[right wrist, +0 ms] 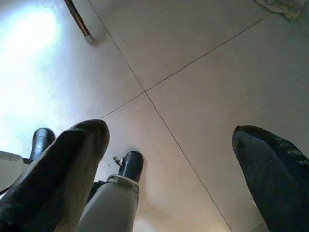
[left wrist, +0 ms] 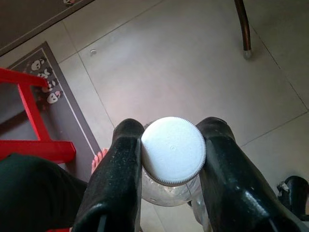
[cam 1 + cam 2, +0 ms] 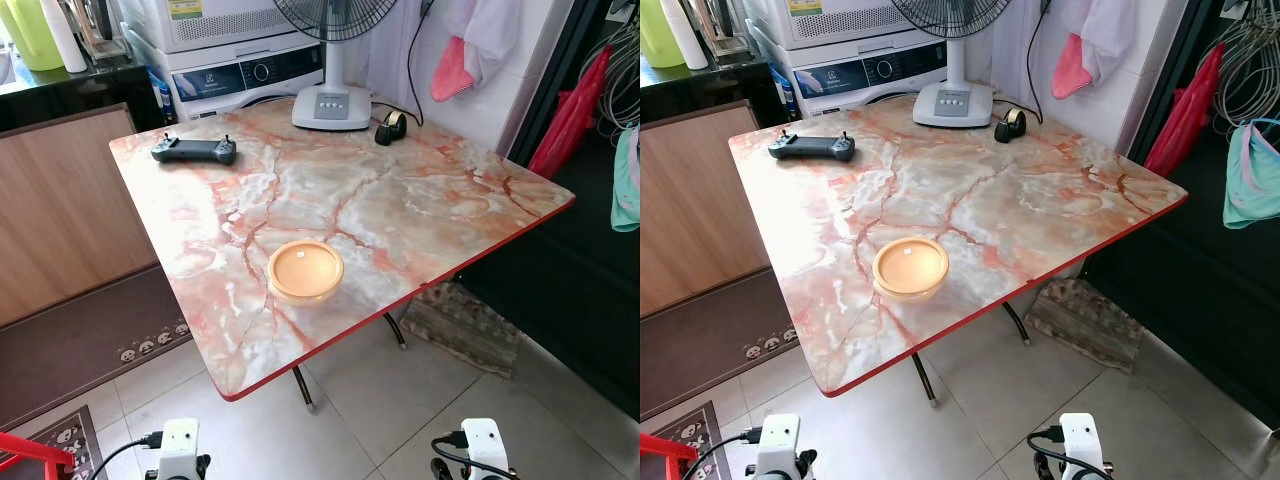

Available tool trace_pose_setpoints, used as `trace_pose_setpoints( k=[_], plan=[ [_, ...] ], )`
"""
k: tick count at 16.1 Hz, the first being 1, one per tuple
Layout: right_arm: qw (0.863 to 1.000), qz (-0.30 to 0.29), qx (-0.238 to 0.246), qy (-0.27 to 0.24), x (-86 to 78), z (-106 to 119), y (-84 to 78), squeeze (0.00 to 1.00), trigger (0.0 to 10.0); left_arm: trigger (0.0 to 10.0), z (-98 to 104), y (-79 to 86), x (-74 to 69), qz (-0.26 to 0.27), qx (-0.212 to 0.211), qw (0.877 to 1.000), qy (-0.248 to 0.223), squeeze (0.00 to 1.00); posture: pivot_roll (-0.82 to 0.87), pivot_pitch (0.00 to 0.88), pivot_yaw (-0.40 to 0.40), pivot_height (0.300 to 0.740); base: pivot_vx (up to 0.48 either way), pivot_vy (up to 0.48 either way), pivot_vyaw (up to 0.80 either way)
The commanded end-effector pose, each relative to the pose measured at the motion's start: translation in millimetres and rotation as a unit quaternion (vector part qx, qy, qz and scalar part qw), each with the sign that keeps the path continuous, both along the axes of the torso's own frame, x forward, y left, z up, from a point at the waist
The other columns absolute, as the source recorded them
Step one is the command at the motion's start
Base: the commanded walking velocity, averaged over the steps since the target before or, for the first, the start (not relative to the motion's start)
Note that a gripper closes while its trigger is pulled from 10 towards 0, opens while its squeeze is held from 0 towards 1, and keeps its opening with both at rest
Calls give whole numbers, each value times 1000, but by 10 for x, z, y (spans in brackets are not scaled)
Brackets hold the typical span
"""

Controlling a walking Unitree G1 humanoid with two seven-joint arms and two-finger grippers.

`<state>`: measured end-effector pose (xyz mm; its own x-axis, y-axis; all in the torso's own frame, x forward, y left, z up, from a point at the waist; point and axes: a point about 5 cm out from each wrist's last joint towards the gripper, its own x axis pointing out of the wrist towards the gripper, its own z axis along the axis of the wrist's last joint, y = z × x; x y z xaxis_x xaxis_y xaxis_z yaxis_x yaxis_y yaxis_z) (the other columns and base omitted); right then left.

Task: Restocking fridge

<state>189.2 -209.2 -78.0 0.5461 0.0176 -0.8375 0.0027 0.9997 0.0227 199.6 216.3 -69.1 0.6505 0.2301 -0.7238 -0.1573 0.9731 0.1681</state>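
In the left wrist view my left gripper [image 2: 172, 152] hangs over the tiled floor, shut on a clear bottle with a white screw cap [image 2: 173, 150]; the cap faces the camera, gripped between both black fingers [image 2: 120, 169]. My right gripper [image 1: 169, 145] also hangs low over the floor, open, with nothing between its fingers [image 1: 67, 159]. Both wrists [image 3: 180, 445] [image 3: 480, 445] show at the bottom edge of the eye views. A marble-patterned table [image 3: 420, 200] stands in front, and on its near part sits an orange round lidded container [image 3: 304, 270].
On the table's far side lie a black controller [image 3: 194, 150], a fan base [image 3: 331, 105] and a tape dispenser [image 3: 391, 127]. A washing machine [image 3: 250, 75] stands behind. A red stool [image 2: 34, 121] and a dark mat [image 2: 63, 106] are at my left; a rug [image 3: 465, 325] lies under the table's right corner.
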Motion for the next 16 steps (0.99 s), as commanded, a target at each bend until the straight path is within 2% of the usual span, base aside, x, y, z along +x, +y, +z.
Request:
trace_pose_setpoints(
  k=[1,3,6,16],
  plan=[
    [1000,-4,-1,2,14,7,-10,0,10000,10000,-39,-5,-60,10,-6,1000,16,0,101,0,-41,740,0,0,0],
    [1000,4,-3,11,7,2,-9,0,10000,10000,-46,-15,-67,9,-9,1000,19,0,101,0,-41,740,0,0,-291],
    [1000,14,-7,17,4,0,-10,0,10000,10000,-49,-32,-65,16,-27,999,15,0,102,0,-41,740,0,0,-788],
    [999,25,-9,25,0,-2,-10,0,10000,10000,-57,-48,-70,18,-41,999,17,0,100,0,-43,740,0,0,-782]
  ],
)
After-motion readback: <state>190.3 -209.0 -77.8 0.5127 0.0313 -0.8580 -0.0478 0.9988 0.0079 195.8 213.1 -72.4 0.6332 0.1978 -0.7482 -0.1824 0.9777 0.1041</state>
